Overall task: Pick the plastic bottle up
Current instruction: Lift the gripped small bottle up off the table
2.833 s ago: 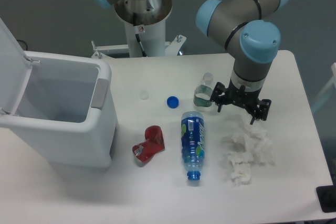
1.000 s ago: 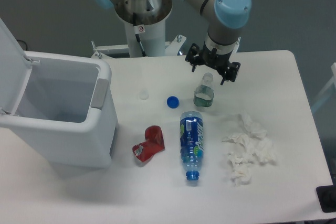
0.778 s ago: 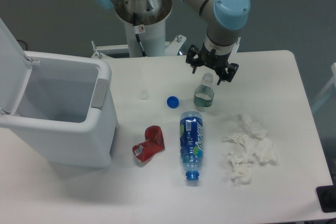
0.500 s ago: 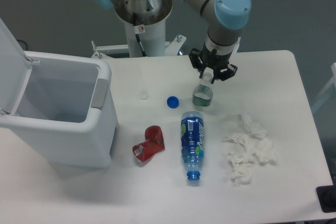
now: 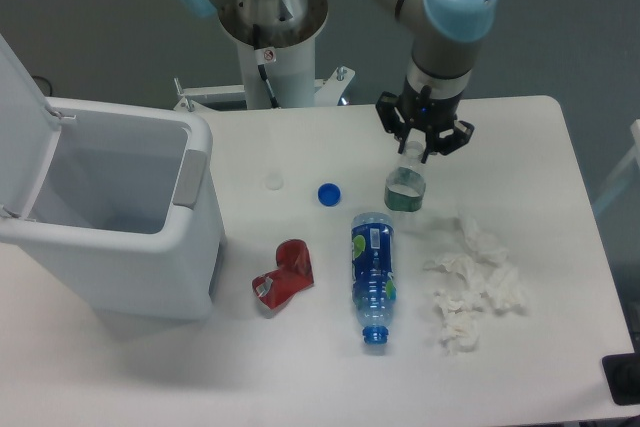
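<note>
Claw (image 5: 424, 147) of the arm is pointing down with its fingers clenched on the neck of the plastic bottle (image 5: 405, 185), a small clear capless one with a green label band. That bottle is hanging upright at the rear middle of the white counter (image 5: 560, 347); whether its base is touching the surface is unclear. Just in front, a longer blue-labelled bottle (image 5: 373, 272) is lying on its side. A loose blue cap (image 5: 328, 193) is sitting to the left, crumpled white tissue (image 5: 472, 282) to the right, a crushed red wrapper (image 5: 284, 274) nearby, and an open white bin (image 5: 115, 212) is standing at far left.
</note>
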You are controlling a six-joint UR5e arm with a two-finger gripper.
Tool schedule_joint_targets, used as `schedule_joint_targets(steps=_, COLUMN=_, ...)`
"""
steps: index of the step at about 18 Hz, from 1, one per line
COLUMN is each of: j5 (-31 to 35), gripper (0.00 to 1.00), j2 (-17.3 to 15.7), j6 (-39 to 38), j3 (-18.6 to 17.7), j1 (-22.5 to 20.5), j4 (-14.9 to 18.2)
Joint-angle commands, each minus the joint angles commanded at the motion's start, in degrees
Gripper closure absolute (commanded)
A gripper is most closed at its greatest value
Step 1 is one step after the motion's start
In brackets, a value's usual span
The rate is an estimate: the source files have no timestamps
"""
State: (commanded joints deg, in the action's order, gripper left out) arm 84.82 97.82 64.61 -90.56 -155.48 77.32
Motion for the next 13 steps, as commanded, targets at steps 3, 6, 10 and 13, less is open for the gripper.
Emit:
schedule_joint_targets(steps=3, j5=-0.2, gripper=1.0, j2=1.8, j6=-0.4, j3=5.6, j1=0.7, j4=4.3)
schedule_joint_targets(steps=6, j5=0.1, gripper=1.0, j2=2.6, j6=-0.4, j3=8.6, j1=2.4, j4=5.5)
schedule_joint_targets(steps=10, j5=2.7, gripper=1.0, j2=3.5, j6=0.1, j3=11.9, j1=6.1, j4=6.1)
schedule_joint_targets(steps=13, j5=3.7, gripper=1.0, j2=3.8, j6=0.5, j3=15.7, j1=8.2, j4=9.8)
